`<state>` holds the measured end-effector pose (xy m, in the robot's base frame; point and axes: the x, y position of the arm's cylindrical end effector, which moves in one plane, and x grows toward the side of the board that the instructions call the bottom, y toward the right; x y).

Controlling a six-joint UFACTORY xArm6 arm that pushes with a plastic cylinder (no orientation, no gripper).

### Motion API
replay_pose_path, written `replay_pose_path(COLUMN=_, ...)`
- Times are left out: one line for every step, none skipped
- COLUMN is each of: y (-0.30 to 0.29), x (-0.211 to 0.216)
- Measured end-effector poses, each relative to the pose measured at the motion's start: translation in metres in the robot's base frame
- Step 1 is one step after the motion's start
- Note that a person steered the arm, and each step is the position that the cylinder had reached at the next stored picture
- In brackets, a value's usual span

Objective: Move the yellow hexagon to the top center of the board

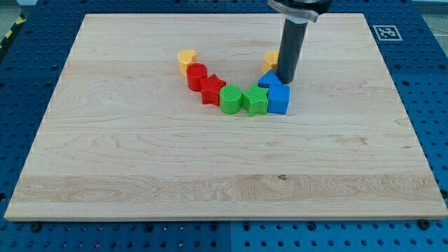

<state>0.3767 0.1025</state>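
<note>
A: Where is the yellow hexagon (270, 60) found?

B: Right of the tabletop's (140, 175) top center, touching my tip (285, 81); no jaws exist.

A: Risk?

B: The blue blocks (275, 92) beside it could be dragged along.

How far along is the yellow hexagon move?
Done: my tip has reached the yellow hexagon, sitting just at its right beside the blue blocks. In hand: lining up the push. Left: the hexagon remains well below the board's top edge; the whole push remains.
</note>
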Motion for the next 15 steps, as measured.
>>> replay_pose_path(y=-0.001, x=-0.012)
replay_pose_path(y=-0.001, x=-0.032)
replay_pose_path(y=0.001, x=-0.037)
replay_pose_path(y=-0.018, x=-0.037)
replay_pose_path(y=-0.036, x=-0.038)
replay_pose_path(y=-0.036, x=-0.055)
replay_pose_path(y=-0.036, x=-0.069)
replay_pose_path(y=-0.033, x=-0.069)
replay_pose_path(y=-0.027, x=-0.069)
replay_pose_path(y=-0.043, x=-0.070)
replay_pose_path(y=-0.055, x=-0.079)
replay_pose_path(y=-0.049, x=-0.087)
replay_pose_path(y=-0.036, x=-0.090)
replay_pose_path(y=-0.055, x=-0.098)
replay_pose_path(y=-0.086, x=-0.105)
